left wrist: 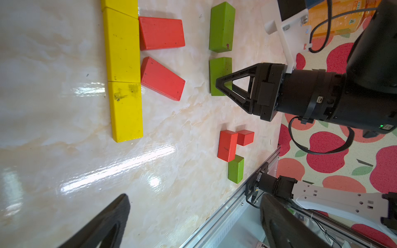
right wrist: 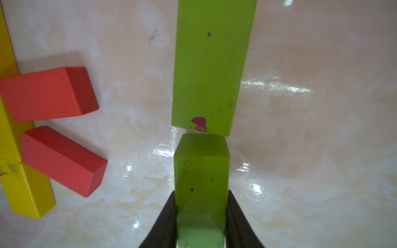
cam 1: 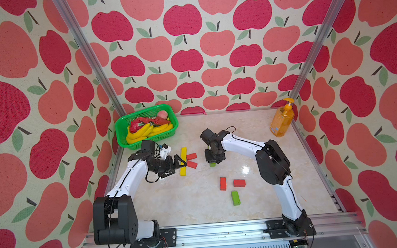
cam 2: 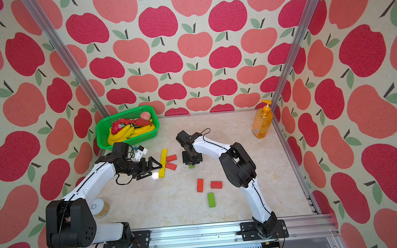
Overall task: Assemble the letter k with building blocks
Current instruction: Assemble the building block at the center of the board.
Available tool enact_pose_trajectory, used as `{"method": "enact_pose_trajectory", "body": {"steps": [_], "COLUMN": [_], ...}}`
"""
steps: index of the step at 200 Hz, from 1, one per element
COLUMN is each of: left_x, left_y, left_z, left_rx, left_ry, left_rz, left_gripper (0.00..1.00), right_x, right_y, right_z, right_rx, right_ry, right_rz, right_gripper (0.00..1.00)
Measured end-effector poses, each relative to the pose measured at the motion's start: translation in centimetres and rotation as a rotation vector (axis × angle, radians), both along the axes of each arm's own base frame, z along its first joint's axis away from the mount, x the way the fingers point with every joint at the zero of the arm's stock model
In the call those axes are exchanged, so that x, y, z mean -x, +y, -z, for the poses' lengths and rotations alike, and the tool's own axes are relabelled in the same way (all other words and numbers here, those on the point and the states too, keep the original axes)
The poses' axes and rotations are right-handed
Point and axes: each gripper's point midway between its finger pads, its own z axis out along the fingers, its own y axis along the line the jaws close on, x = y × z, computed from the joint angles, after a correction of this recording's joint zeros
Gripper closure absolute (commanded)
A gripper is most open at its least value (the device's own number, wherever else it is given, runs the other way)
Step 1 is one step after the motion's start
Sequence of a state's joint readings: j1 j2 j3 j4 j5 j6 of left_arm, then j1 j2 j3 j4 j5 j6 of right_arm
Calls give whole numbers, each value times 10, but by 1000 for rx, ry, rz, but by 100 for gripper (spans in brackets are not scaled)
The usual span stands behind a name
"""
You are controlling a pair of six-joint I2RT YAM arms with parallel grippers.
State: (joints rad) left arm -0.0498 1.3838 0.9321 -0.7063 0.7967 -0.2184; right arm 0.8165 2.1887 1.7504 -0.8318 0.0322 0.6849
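Note:
A yellow bar of bricks [cam 1: 183, 161] lies flat with two slanted red bricks [cam 1: 191, 156] [cam 1: 192, 164] against its right side, forming the letter k [left wrist: 129, 70]. My left gripper [cam 1: 175, 168] stands open at the bar's left side, holding nothing. My right gripper [right wrist: 201, 214] is shut on a green brick [right wrist: 202, 176], low at the table. That brick sits end to end with a second green brick [right wrist: 211, 64], a thin gap between them. In both top views the right gripper [cam 2: 192, 162] hides most of these two.
Two loose red bricks [cam 1: 223, 183] [cam 1: 239, 183] and a green brick [cam 1: 235, 197] lie nearer the front. A green basket [cam 1: 120, 133] of bananas stands at the back left, an orange soap bottle [cam 1: 282, 120] at the back right. A round tin [cam 2: 100, 207] sits by the left arm.

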Motion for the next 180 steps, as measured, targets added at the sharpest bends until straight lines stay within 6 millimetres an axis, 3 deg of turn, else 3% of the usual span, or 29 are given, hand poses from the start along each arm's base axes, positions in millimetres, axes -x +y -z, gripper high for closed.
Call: {"method": "enact_pose_trajectory", "body": {"steps": [180], "left_x": [0], "left_y": [0], "left_z": [0], "left_rx": [0], "left_ry": [0], "left_rz": [0], "left_gripper": [2], "right_x": [-6], "right_y": [4], "right_z": [1], "right_rx": [-7], "right_ry": [0], "right_rz": [28], "right_gripper": [95]}}
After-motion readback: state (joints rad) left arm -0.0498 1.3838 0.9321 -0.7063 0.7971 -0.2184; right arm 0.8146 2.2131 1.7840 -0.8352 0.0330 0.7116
